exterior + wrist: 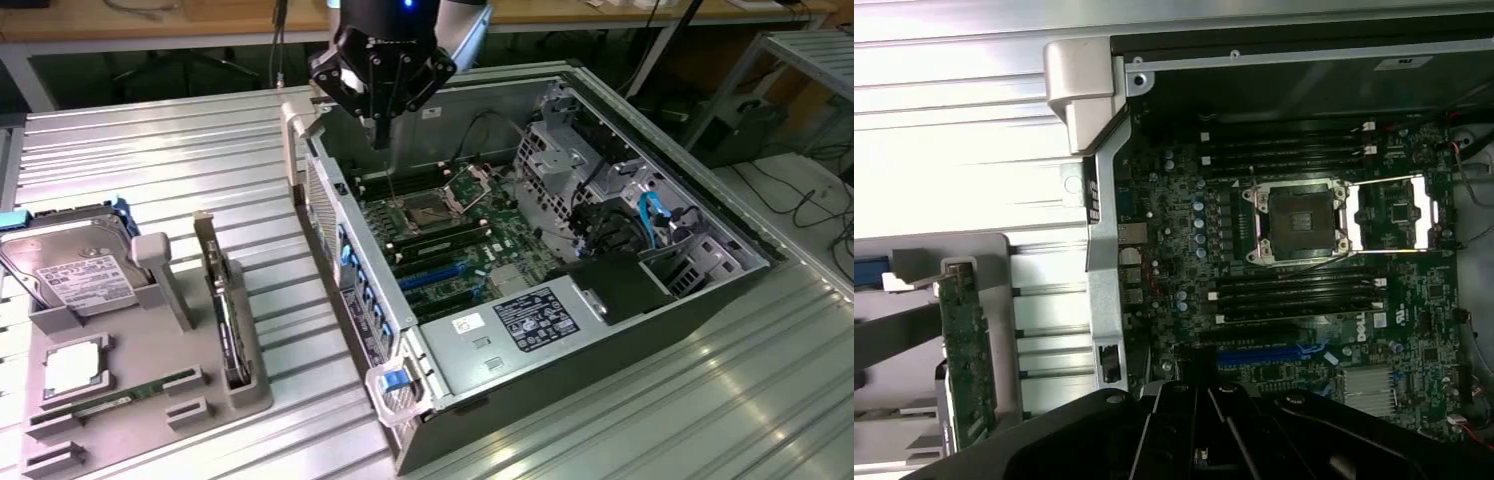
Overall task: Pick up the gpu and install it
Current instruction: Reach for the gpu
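The gpu [230,320] [966,365] stands on edge in the grey holder [147,400] on the counter [160,150], on the exterior view's left of the open case [574,410], with the hard drive [74,265] further left. My pincer [380,130] [1204,440] is closed and empty, hanging over the case's far left corner, well apart from the gpu.

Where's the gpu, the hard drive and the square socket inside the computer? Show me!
gpu [966,355], wrist view, on the middle of its green board.
hard drive [74,272], exterior view, on its white label.
socket [1299,220], wrist view, on its dark centre.
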